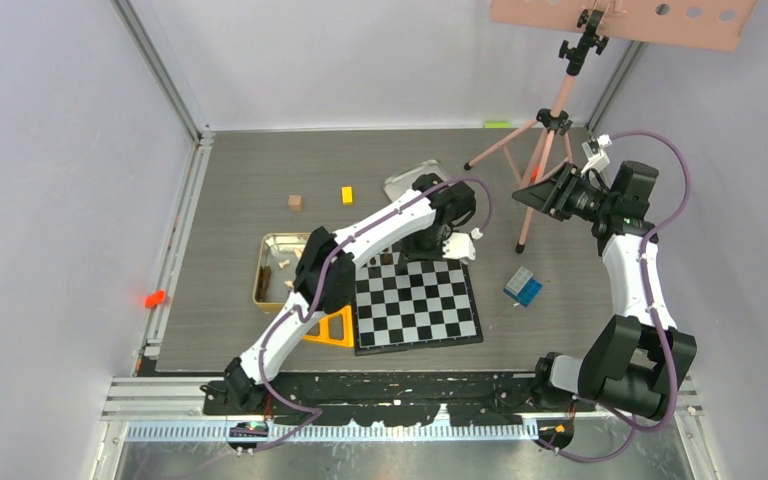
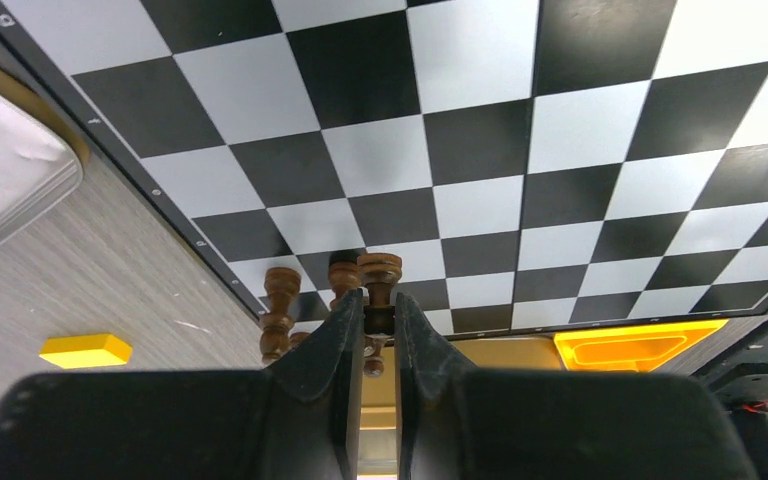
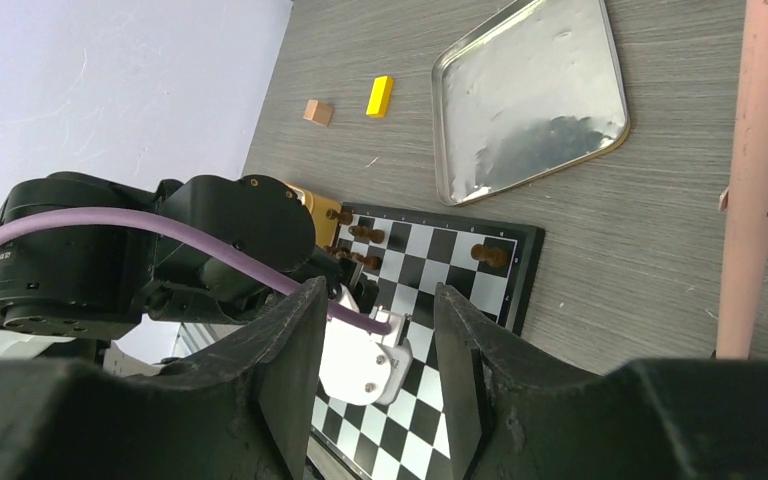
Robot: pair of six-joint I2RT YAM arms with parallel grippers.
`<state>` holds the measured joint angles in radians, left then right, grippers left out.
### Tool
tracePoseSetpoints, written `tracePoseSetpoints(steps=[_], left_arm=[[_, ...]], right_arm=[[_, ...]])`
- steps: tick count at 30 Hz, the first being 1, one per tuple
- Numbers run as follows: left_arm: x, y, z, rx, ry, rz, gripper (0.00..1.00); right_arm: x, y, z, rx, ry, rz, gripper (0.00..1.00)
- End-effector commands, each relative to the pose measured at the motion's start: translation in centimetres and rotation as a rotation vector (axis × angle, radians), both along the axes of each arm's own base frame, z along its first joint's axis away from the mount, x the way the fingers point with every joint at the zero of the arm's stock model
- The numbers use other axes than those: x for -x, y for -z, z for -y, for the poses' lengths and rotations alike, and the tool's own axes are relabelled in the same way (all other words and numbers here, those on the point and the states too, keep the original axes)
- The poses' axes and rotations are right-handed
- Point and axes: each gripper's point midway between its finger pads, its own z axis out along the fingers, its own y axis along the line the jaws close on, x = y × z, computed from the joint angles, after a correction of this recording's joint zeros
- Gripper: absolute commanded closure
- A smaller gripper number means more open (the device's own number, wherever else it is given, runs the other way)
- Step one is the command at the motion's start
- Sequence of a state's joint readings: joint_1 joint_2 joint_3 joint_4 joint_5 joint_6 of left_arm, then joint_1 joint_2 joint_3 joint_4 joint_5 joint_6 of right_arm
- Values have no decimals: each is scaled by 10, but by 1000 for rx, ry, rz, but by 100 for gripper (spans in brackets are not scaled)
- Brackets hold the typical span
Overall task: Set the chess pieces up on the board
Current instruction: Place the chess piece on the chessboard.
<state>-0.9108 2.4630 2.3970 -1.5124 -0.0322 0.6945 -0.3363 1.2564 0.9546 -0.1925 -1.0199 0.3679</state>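
The black-and-white board (image 1: 430,312) lies in front of the arms. My left gripper (image 2: 380,300) is near its far edge, shut on a dark brown chess piece (image 2: 380,272) that is held upright about two rows in. Two more dark pieces (image 2: 280,308) stand right beside it. In the right wrist view, other dark pieces (image 3: 488,255) stand along that same edge. My right gripper (image 3: 380,300) hangs high at the right of the board, open, with nothing between its fingers. In the top view my left wrist (image 1: 430,240) hides the held piece.
A gold tin (image 1: 278,268) with a few pale pieces sits left of the board, and an orange triangle (image 1: 332,330) lies below it. A silver lid (image 3: 525,95), a yellow block (image 1: 347,195) and a brown cube (image 1: 295,202) lie beyond. A blue cube (image 1: 523,287) and a pink tripod (image 1: 550,140) stand to the right.
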Motion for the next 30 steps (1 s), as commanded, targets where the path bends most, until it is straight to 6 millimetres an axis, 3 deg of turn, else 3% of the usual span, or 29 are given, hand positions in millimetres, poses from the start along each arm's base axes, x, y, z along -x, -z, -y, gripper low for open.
tracePoseSetpoints(steps=[1, 30], left_arm=[[-10, -11, -6, -34, 33, 59, 95], [-35, 13, 1, -75, 81, 141, 90]], right_arm=[[5, -9, -1, 17, -22, 55, 51], [5, -2, 3, -10, -26, 23, 51]])
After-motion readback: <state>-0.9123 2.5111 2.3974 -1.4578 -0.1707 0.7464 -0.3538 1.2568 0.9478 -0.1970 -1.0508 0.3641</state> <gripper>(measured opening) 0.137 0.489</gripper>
